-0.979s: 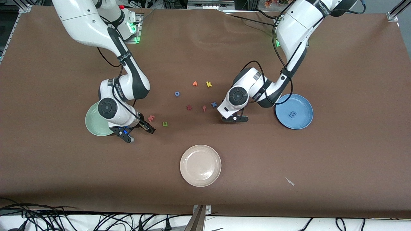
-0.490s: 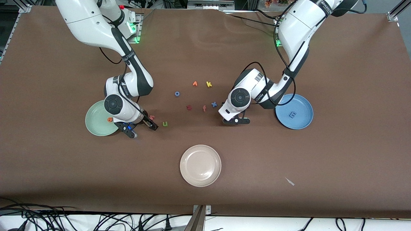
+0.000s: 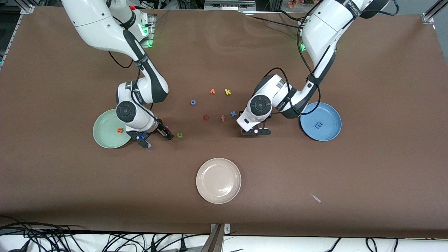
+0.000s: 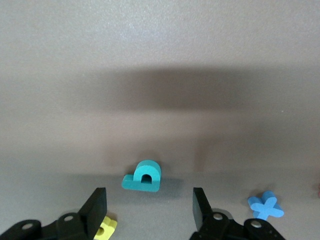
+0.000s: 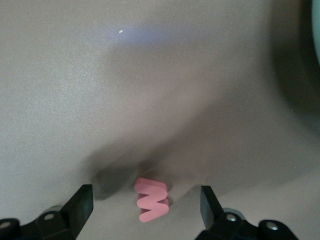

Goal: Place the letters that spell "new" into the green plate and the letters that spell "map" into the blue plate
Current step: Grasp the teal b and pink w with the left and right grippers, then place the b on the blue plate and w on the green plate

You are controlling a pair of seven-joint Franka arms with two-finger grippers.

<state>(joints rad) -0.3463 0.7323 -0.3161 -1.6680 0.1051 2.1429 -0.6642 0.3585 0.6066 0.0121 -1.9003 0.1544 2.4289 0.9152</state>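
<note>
My right gripper (image 3: 154,137) (image 5: 145,207) is low over the table beside the green plate (image 3: 105,138), open, with the salmon-pink "w" (image 5: 151,200) (image 3: 167,128) lying flat between its fingers, untouched. The orange "e" (image 3: 120,130) lies in that plate. The green "n" (image 3: 180,135) sits on the table just past the "w". My left gripper (image 3: 256,131) (image 4: 147,210) is open and low beside the blue plate (image 3: 330,134), which holds the blue "m" (image 3: 319,125). The teal "p" (image 4: 143,176) lies just ahead of its fingertips. The yellow "a" (image 4: 105,229) peeks from behind one finger.
A cream plate (image 3: 218,180) sits nearer the front camera, mid-table. Loose letters lie between the arms: orange arrow shape (image 3: 212,91), yellow "k" (image 3: 228,92), blue "o" (image 3: 193,102), a red letter (image 3: 205,117), salmon "f" (image 3: 222,118), blue "x" (image 3: 233,113) (image 4: 265,206). A white scrap (image 3: 316,198) lies toward the left arm's end.
My right gripper has moved off the green plate to the "w", uncovering the orange "e" in the plate. My left gripper has opened and stayed almost in place.
</note>
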